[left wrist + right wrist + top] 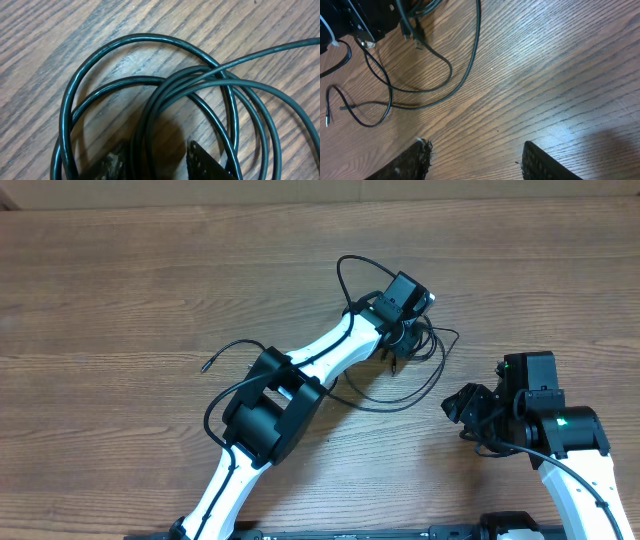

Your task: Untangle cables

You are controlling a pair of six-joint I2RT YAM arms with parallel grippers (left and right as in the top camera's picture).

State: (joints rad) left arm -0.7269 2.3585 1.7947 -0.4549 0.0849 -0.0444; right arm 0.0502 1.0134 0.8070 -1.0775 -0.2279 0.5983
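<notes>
Pincer, left (160, 162): low over the knot, jaws standing apart with dark strands running up between the two fingertips (116, 161); nothing looks pinched yet.
Cords within reach: the cables (145, 36) lie as stacked loops flat on the desk (45, 30). Several turns cross just ahead of the tips, and one strand leaves toward the upper right.
Step in hand, as I judge it: singling out one strand of the coil so that it can be drawn free.
Doing it well: centre the tips on a single turn, not on the crossing where several lie over each other. Close only once one cord sits alone between the jaws. Lift a little before pulling, and pull toward the loop's open side so that the turns slacken instead of cinching.
Pincer, right (475, 160): jaws wide apart and empty, hovering over bare wood well clear of the tangle.
Use for it: it could pin a neighbouring loop or take a free end, so that the bundle does not drag along.
Farther out: a long loop trails from the knot toward the right arm. One loose end (203, 366) with a small plug lies apart, left of the left arm.
Risk: thin, springy cord may slip from the tips, or the whole coil may come up together.
</notes>
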